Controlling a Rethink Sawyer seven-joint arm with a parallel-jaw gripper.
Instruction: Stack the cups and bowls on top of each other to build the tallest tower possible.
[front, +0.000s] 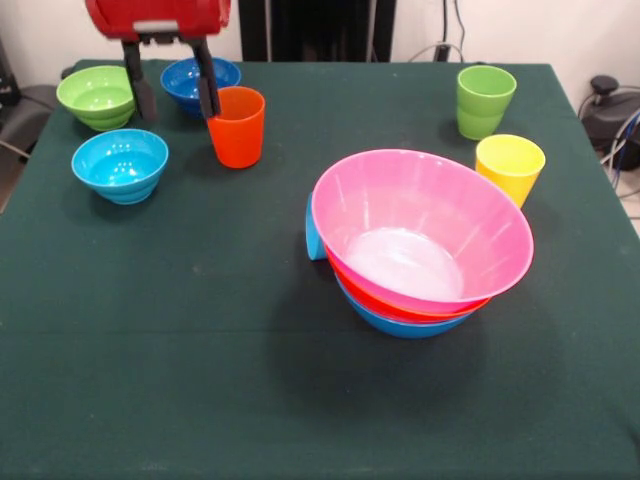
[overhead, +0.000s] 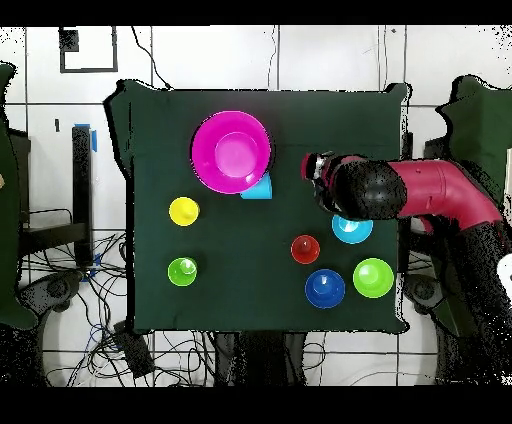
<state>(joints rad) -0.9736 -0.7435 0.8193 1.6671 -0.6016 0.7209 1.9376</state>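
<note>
The tower (front: 420, 230) stands right of centre: the blue bowl (front: 410, 326) lowest, the orange bowl (front: 400, 306) in it, and the wide pink bowl (overhead: 232, 152) on top, tilted. A light blue cup (front: 312, 232) lies against the tower's left side, mostly hidden. It shows beside the pink bowl in the overhead view (overhead: 260, 188). The orange cup (front: 237, 127), green cup (front: 485, 100) and yellow cup (front: 510, 165) stand upright. My gripper (front: 174, 108) hangs open and empty at the top left, raised above the table.
Three small bowls sit at the far left: green (front: 97, 96), dark blue (front: 200, 78) and light blue (front: 120, 165). In the overhead view my red arm (overhead: 420, 192) reaches in from the right and covers part of the light blue bowl (overhead: 352, 232).
</note>
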